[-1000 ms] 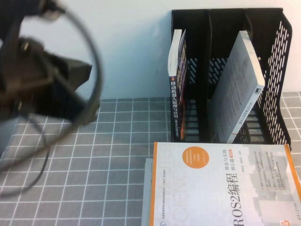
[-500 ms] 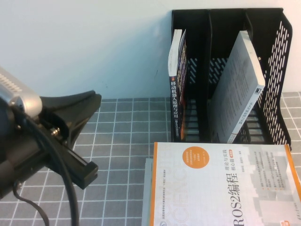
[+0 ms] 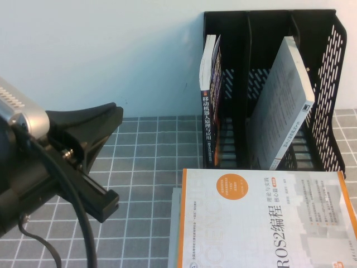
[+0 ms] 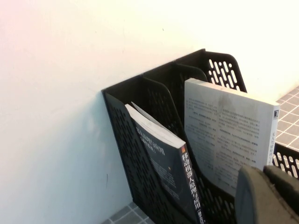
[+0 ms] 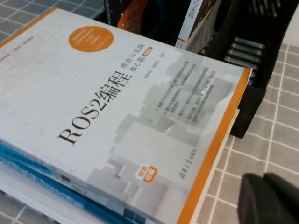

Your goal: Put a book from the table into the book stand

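Book leans in stand, 1 o'clock. Left gripper at 9 o'clock, fingers together, empty. Right gripper by ROS2 book, fingers together.

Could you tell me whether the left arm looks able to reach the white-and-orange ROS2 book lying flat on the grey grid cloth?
Probably yes. The left gripper hangs over bare grey grid cloth beside the white-and-orange ROS2 book, with nothing between them. The tall black plastic book stand sits behind the book. The right gripper is near its corner.

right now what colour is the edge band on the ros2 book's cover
Orange, bordering the white cover of the ROS2 book; clearest in the right wrist view.
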Available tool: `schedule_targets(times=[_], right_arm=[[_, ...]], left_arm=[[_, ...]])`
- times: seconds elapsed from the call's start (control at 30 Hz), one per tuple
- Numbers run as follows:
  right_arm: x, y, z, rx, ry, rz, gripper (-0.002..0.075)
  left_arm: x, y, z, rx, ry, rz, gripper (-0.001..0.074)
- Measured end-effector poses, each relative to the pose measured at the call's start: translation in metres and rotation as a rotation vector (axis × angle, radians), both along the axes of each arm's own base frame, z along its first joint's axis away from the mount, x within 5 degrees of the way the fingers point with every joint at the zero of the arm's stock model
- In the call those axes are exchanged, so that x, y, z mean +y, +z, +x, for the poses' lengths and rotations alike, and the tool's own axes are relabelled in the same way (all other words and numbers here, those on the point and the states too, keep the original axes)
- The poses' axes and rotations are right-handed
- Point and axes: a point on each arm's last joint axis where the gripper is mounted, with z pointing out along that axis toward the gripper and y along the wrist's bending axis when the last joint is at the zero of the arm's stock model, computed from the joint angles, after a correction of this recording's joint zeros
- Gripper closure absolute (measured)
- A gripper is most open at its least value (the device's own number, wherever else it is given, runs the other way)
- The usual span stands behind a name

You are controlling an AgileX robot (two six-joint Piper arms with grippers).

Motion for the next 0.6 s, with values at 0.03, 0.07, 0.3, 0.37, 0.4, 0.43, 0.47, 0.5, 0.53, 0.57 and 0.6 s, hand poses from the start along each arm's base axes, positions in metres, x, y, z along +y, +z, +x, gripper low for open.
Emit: schedule_targets(times=[0.03,0.07,0.3,0.37,0.4,0.43,0.47,0.5,0.53,0.57,0.6], right_arm=[[0.0,0.0,0.0,0.0,0.0,0.0,0.0729],[0.0,0.0,0.0,0.0,0.0,0.0,0.0729],[0.0,0.0,0.0,0.0,0.0,0.001,0.0729],[0.0,0.0,0.0,0.0,0.0,0.001,0.0729],[0.0,0.0,0.0,0.0,0.0,0.001,0.0729],[0.0,0.0,0.0,0.0,0.0,0.001,0.0729],[0.0,0.0,0.0,0.0,0.0,0.002,0.0729],[0.0,0.0,0.0,0.0,0.0,0.002,0.0729],[0.0,0.0,0.0,0.0,0.001,0.004,0.0729],[0.0,0.0,0.0,0.0,0.001,0.004,0.0729],[0.0,0.0,0.0,0.0,0.001,0.004,0.0729]], left_arm=[[0.0,-0.001,0.0,0.002,0.0,0.002,0.0737],[0.0,-0.001,0.0,0.002,0.0,0.002,0.0737],[0.0,-0.001,0.0,0.002,0.0,0.002,0.0736],[0.0,-0.001,0.0,0.002,0.0,0.002,0.0736],[0.0,-0.002,0.0,0.01,0.004,0.007,0.0736],[0.002,-0.002,-0.001,0.018,0.012,0.014,0.0737],[0.006,-0.004,-0.003,0.038,0.03,0.03,0.0737],[0.013,-0.006,-0.006,0.066,0.061,0.051,0.0737],[0.02,-0.01,-0.008,0.098,0.099,0.068,0.0737],[0.031,-0.017,-0.013,0.147,0.148,0.084,0.0737],[0.041,-0.026,-0.019,0.205,0.194,0.082,0.0737]])
